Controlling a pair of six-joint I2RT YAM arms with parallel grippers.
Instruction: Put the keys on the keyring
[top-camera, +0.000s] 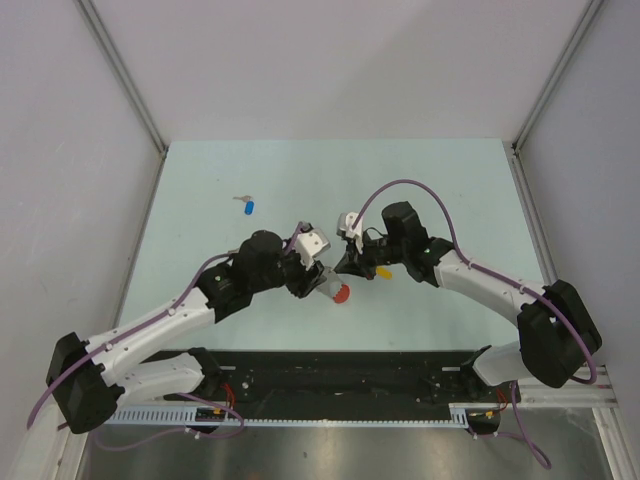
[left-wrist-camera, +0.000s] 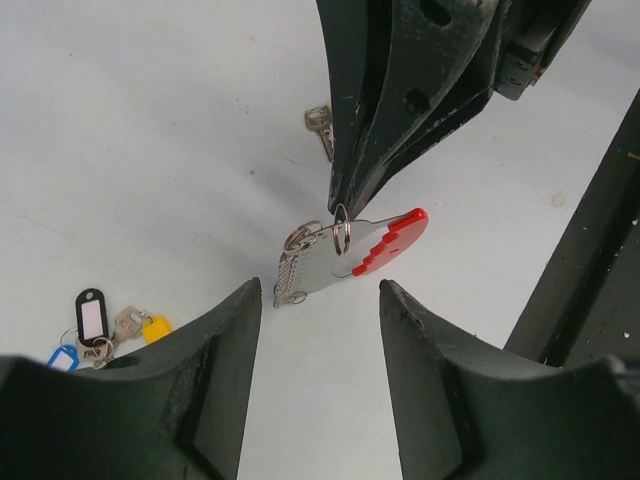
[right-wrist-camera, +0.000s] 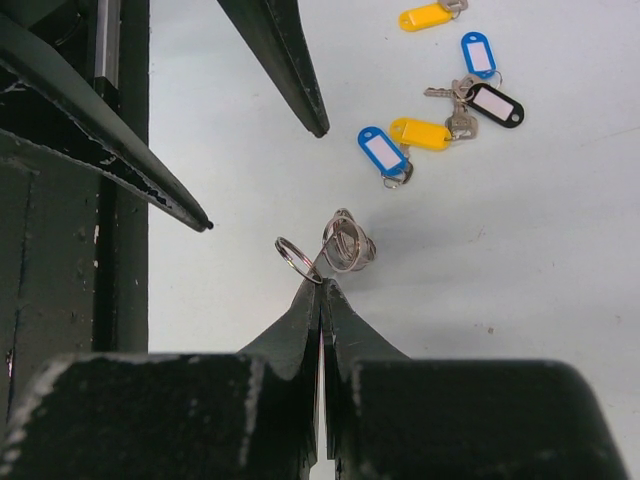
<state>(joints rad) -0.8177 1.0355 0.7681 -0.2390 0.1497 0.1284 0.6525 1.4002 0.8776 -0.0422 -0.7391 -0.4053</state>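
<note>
My right gripper (right-wrist-camera: 321, 285) pinches the keyring (right-wrist-camera: 348, 243) to hold it up for the keys (right-wrist-camera: 420, 133) at one o'clock; my left gripper (left-wrist-camera: 320, 292) hangs open.

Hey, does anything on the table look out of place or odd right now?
One blue-tagged key lies alone toward the far left of the table, well apart from the other keys, most of them clustered under the left arm; the right end effector pinches the keyring by its metal ring. Nothing looks spilled or damaged.
</note>
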